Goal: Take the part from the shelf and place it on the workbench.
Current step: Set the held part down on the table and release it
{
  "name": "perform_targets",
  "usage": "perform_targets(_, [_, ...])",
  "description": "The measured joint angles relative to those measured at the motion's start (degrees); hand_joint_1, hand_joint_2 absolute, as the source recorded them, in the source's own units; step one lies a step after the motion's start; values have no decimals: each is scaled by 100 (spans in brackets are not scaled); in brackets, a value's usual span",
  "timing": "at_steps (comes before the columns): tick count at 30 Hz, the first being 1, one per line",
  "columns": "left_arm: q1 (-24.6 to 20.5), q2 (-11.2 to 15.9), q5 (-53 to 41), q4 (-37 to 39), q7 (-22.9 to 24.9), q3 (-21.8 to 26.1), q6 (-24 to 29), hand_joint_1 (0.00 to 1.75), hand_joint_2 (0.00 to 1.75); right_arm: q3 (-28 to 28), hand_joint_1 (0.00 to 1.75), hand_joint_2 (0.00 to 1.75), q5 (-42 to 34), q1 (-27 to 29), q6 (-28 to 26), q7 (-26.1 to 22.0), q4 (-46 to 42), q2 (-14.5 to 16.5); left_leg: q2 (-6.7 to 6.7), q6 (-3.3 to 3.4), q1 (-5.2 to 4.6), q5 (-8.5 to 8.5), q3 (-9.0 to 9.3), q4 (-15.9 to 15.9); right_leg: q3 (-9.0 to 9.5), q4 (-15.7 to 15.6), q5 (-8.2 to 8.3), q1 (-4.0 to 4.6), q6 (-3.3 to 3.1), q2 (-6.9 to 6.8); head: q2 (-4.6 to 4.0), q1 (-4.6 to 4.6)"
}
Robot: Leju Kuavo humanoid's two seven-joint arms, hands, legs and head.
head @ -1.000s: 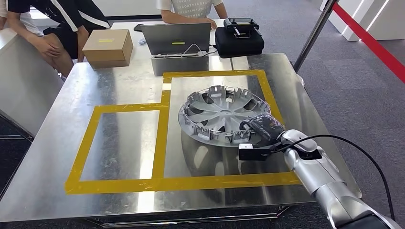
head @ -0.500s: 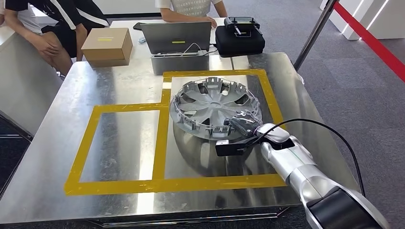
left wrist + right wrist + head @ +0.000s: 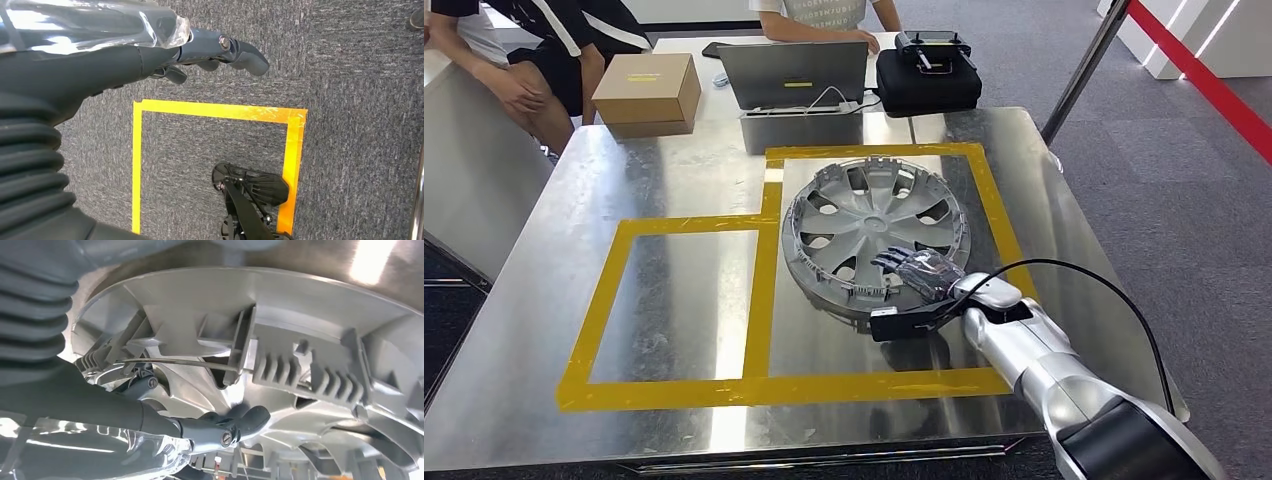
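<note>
The wheel cover (image 3: 876,230), a round silver part with its ribbed, clip-lined inner side turned upward, is being seen on the steel workbench (image 3: 674,180), inside the right-hand square of yellow tape (image 3: 767,240). Being round, it is showing no long axis; it is lying flat, with its near rim down and its far rim lying toward the far side of the square. The right hand (image 3: 921,270) is being reached in from the near right, its dark fingers (image 3: 894,258) being laid over the near rim and onto the inner face. In the right wrist view the thumb (image 3: 235,425) is being shown against the cover's inner ribs (image 3: 280,365), with fingers on the other side of the rim, so the rim is being gripped. The left hand (image 3: 200,47) is being hung beside the body over grey carpet (image 3: 350,100) marked with a yellow tape rectangle (image 3: 220,110); its fingers are being held slightly curled and apart, with nothing between them. At the far edge of the workbench a cardboard box (image 3: 646,93), a laptop (image 3: 794,75) and a black case (image 3: 928,78) are being seen, and people are being seated beyond them.
</note>
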Motion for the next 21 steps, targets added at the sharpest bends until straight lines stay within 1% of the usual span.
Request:
perform_targets(2, [1, -6, 26, 0, -2, 1, 3, 0, 0, -78, 0, 0, -107, 46, -152, -91, -27, -7, -1, 0, 0, 0, -6, 0, -5, -1, 0, 0, 0, 0, 0, 0])
perform_targets(4, [4, -13, 87, 0, -39, 8, 5, 0, 0, -207, 0, 0, -294, 147, -435, -174, -136, -27, -3, 0, 0, 0, -10, 1, -10, -2, 0, -1, 0, -1, 0, 0])
perform_targets(7, [10, -32, 208, 0, -178, 46, 7, 0, 0, -624, 0, 0, -854, 467, -1181, -321, -653, -101, -14, 0, 0, 0, -15, 1, -16, -3, 0, -1, 0, -7, 0, 0])
perform_targets(10, [23, -56, 282, 0, -283, 110, 26, 0, 0, -1299, 0, 0, -1426, 989, -1864, -473, -1641, -208, -25, 0, 0, 0, -25, 2, -24, -4, -1, -1, 2, -18, 0, -1])
perform_targets(13, [30, -73, 322, 0, -343, 168, 62, 0, 0, -1983, 0, 0, -1756, 1600, -2386, -703, -2830, -328, -47, 0, 0, 0, -39, 2, -31, -9, -5, -1, 7, -34, 0, -1])
perform_targets(17, [55, -80, 352, 0, -389, 244, 113, 0, 0, -2769, 0, 0, -1908, 2482, -3029, -1035, -4513, -503, -63, 3, 0, -3, -57, 1, -37, -13, -10, -1, 10, -46, 0, 0])
perform_targets(21, [65, -80, 356, -1, -397, 293, 153, 0, 0, -3243, 0, 0, -1958, 3152, -3378, -1287, -5877, -625, -60, 7, 0, -6, -61, 1, -42, -14, -11, -1, 10, -45, 0, 1])
